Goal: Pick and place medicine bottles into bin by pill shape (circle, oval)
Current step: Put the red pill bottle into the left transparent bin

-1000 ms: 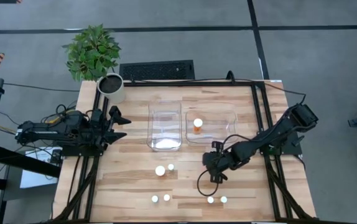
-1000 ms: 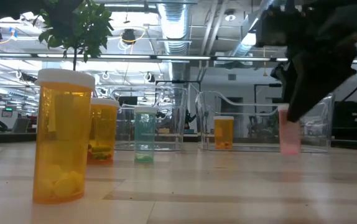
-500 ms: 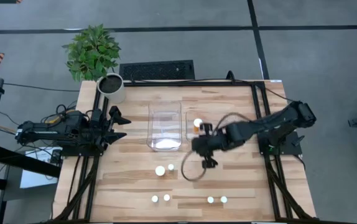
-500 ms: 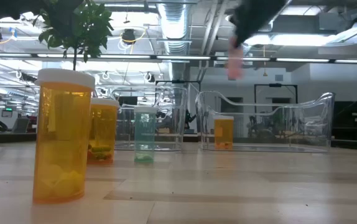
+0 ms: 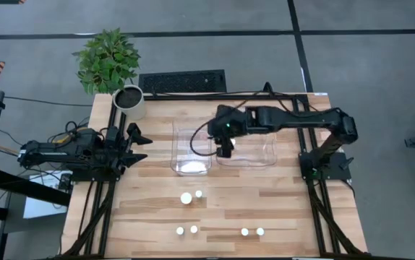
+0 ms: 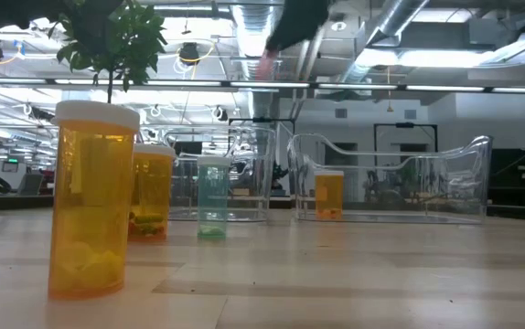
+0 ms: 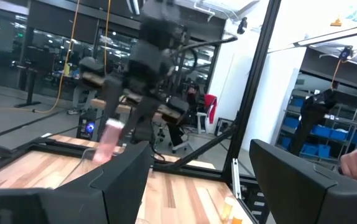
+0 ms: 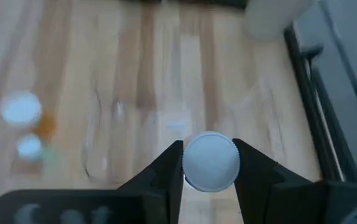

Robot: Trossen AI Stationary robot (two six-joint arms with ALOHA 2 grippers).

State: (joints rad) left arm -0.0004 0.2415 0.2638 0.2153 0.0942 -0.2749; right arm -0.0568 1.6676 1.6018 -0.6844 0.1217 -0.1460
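Note:
My right gripper hangs high over the gap between the two clear bins, shut on a pale pink medicine bottle with a white cap. One orange bottle stands on its base in the right bin. The left bin holds no bottle that I can see. Several white-capped bottles stand on the table's near half, among them a larger one and a pair. My left gripper waits open at the left edge, holding nothing. My right gripper pinches the bottle just below its round white cap between its two fingers. The fingers slant down from the table's right side. The pink body hangs below them, tilted and well clear of the table and bins.
A white plant pot with a leafy plant stands at the far left corner, and a black keyboard lies beyond the far edge. Bare wood stretches between the bins and the standing bottles. In the low view a large orange bottle stands nearest.
My right gripper has swung up from low over the table's near right toward the far edge and the left, staying shut. The pink bottle has gone with it, from table height to high over the bins. My left arm has kept still.

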